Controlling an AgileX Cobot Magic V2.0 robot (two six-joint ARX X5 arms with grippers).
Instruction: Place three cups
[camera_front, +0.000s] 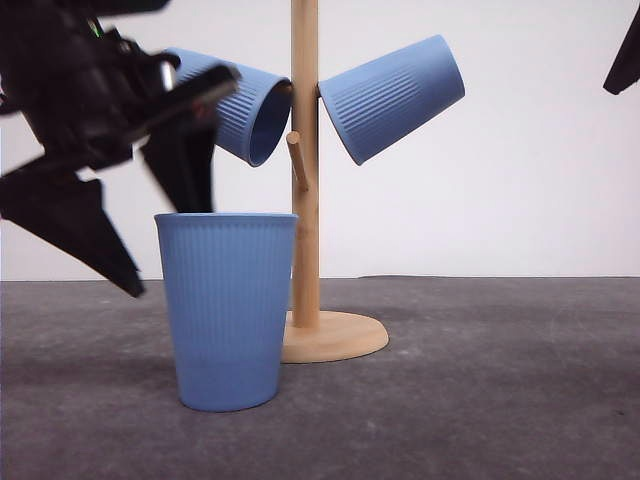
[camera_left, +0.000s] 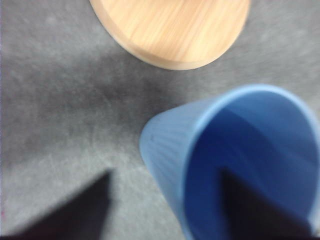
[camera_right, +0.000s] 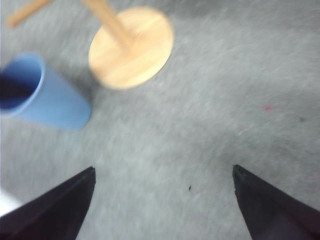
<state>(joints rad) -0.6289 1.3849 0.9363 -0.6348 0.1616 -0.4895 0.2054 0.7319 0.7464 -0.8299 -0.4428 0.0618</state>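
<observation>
Front: wooden rack (camera_front: 304, 170) at centre, round base (camera_front: 335, 337) on grey table (camera_front: 500, 400). Two cups hang tilted on pegs: one (camera_front: 245, 105) at 10 o'clock of post, other (camera_front: 392, 97) at 2 o'clock. Third cup (camera_front: 228, 310) upright on table, at 8 o'clock of base. Left gripper (camera_front: 150, 215) above that cup's rim, fingers spread, holding nothing.

Left wrist: blurry; one fingertip (camera_left: 250, 210) looks inside cup (camera_left: 240, 165), other (camera_left: 75, 210) outside.

Right wrist: right gripper (camera_right: 162, 200) wide apart, empty, over bare table.
</observation>
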